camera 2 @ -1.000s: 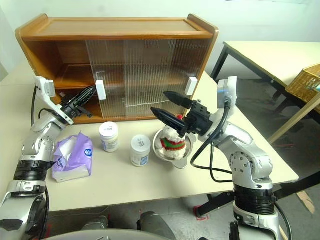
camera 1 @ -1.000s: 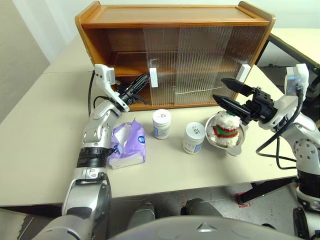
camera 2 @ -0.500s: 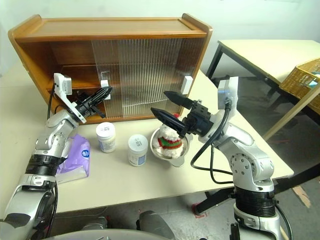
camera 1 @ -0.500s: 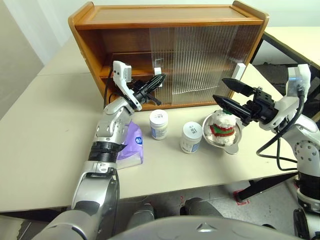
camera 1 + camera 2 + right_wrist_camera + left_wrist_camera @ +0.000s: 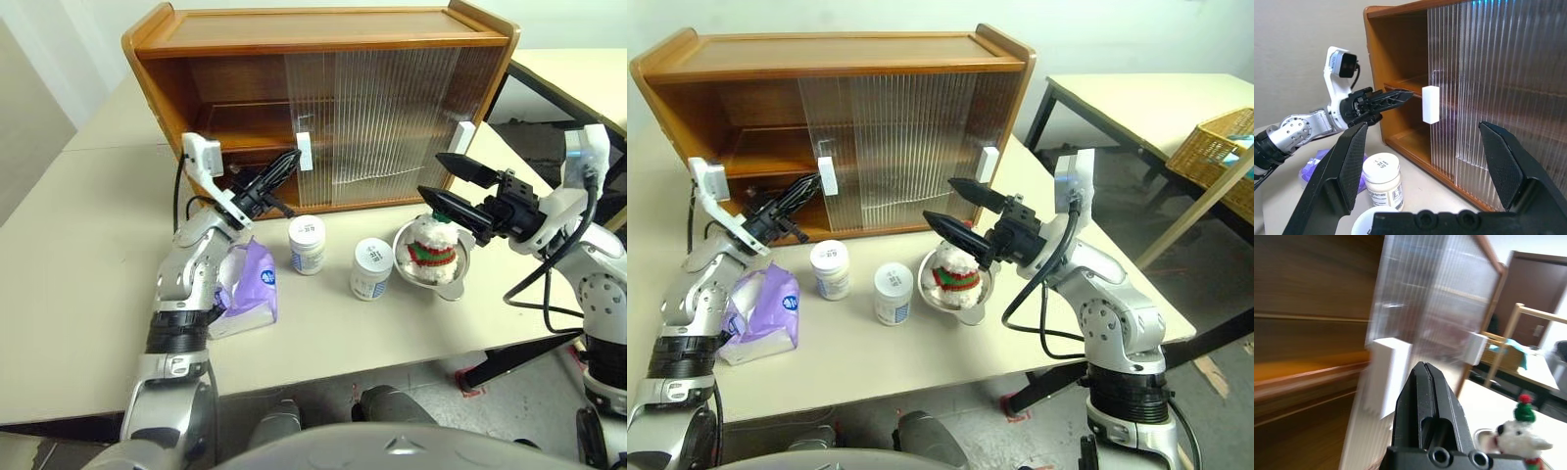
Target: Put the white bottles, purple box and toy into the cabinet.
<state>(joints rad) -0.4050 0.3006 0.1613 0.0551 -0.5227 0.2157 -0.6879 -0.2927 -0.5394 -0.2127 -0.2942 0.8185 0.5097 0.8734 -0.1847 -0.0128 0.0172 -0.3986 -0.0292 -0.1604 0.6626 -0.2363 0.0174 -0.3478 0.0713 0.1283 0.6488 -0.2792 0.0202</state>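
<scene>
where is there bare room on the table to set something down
Bare tabletop left of the purple box, and along the near edge below the white bottles. It is crowded between the bottles, the bowl with the toy and the cabinet.

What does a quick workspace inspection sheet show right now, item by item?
Surface: beige table, mostly bare.
Job's things: two white bottles, purple box and toy on the table before the cabinet; none stowed, left bay open.
Clutter: steel bowl holding the toy.
Grippers: left tool shut, empty, near the door handle; right tool open above the toy.
Cables: black lead along the right arm.
Surroundings: second table, wicker basket.
</scene>
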